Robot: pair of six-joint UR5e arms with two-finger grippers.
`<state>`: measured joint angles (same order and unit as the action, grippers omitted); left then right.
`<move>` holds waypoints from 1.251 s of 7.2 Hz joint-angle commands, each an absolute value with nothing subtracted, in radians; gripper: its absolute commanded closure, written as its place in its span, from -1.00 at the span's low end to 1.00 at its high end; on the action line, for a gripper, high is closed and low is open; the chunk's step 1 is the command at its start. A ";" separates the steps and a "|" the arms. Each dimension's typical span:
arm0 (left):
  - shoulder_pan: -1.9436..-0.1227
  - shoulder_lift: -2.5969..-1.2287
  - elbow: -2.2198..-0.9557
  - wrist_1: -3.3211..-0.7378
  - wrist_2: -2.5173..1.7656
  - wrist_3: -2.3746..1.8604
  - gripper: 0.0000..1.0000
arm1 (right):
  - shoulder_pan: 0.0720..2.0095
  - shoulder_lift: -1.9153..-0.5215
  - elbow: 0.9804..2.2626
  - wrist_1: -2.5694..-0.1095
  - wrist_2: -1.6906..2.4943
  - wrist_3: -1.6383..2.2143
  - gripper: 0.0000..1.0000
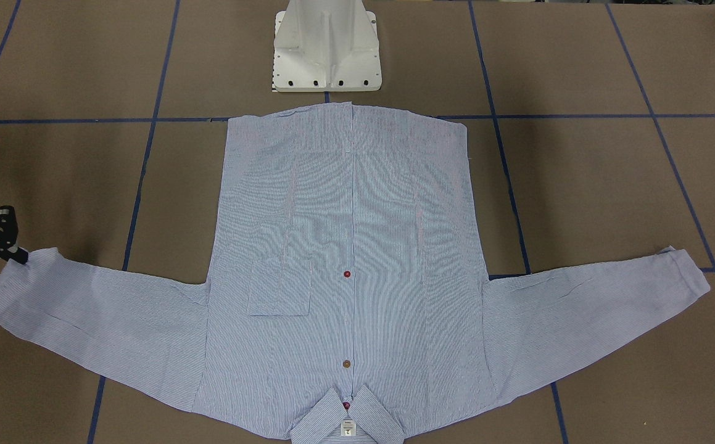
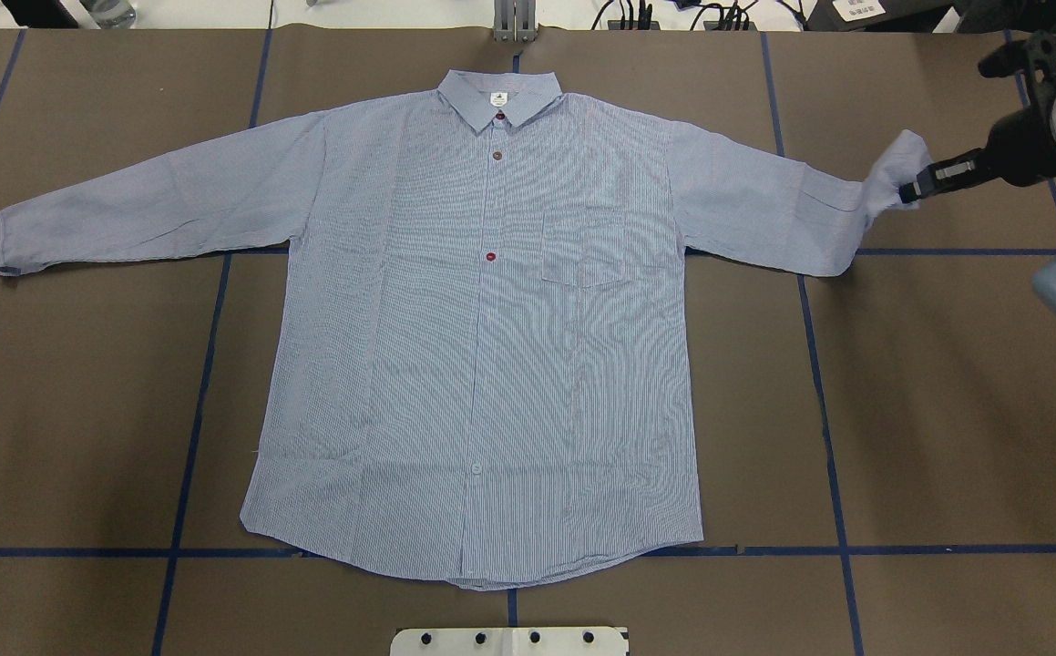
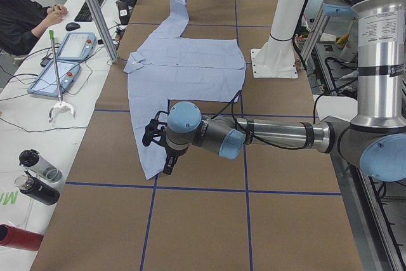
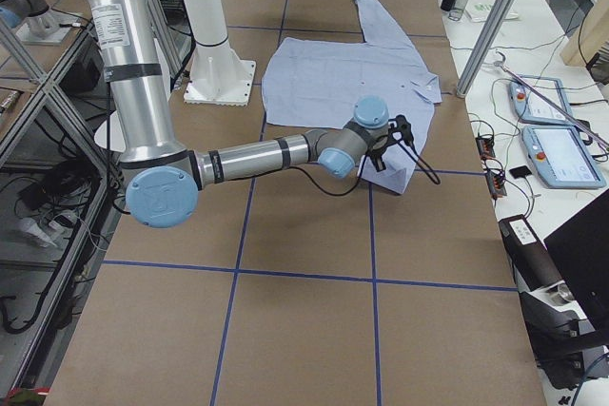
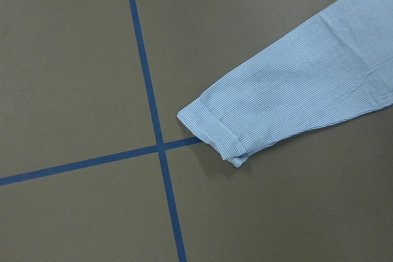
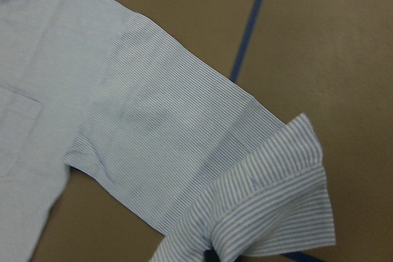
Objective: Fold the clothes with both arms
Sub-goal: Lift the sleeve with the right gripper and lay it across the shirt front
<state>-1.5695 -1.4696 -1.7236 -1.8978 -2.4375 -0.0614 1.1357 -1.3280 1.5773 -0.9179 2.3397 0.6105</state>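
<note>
The light blue striped shirt (image 2: pixel 491 319) lies flat and face up on the brown table, collar (image 2: pixel 500 98) at the far side and both sleeves spread out. My right gripper (image 2: pixel 908 192) is shut on the cuff (image 2: pixel 892 164) of the sleeve on its side and holds it a little above the table; the right wrist view shows that cuff (image 6: pixel 270 207) raised and curled. The other cuff (image 5: pixel 212 130) rests flat beside a tape crossing. My left gripper (image 3: pixel 166 160) hovers over that sleeve's end; I cannot tell whether it is open or shut.
The white pedestal base (image 1: pixel 326 49) stands at the shirt's hem side. Blue tape lines (image 2: pixel 209 319) cross the brown table cover. A person (image 3: pixel 19 17) sits at a side table that holds control tablets (image 3: pixel 63 74) and bottles (image 3: pixel 38 169).
</note>
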 commanded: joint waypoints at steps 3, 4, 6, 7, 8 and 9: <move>-1.572 -1.468 -1.735 -1.890 -2.437 -0.061 -0.99 | 1.020 -0.927 1.553 -1.092 2.335 0.738 1.00; -1.572 -1.468 -1.736 -1.890 -2.437 -0.061 -0.99 | 0.996 -0.838 1.533 -1.120 2.320 0.827 1.00; -1.575 -1.466 -1.736 -1.887 -2.437 -0.061 -0.99 | 0.907 -0.670 1.423 -1.118 2.226 0.838 1.00; -1.575 -1.466 -1.736 -1.885 -2.437 -0.061 -0.99 | 0.861 -0.619 1.358 -1.114 2.154 0.838 1.00; -1.575 -1.465 -1.736 -1.884 -2.437 -0.061 -0.99 | 0.835 -0.605 1.323 -1.112 2.129 0.838 1.00; -1.574 -1.459 -1.736 -1.885 -2.437 -0.063 -0.99 | 0.809 -0.597 1.278 -1.108 2.123 0.836 1.00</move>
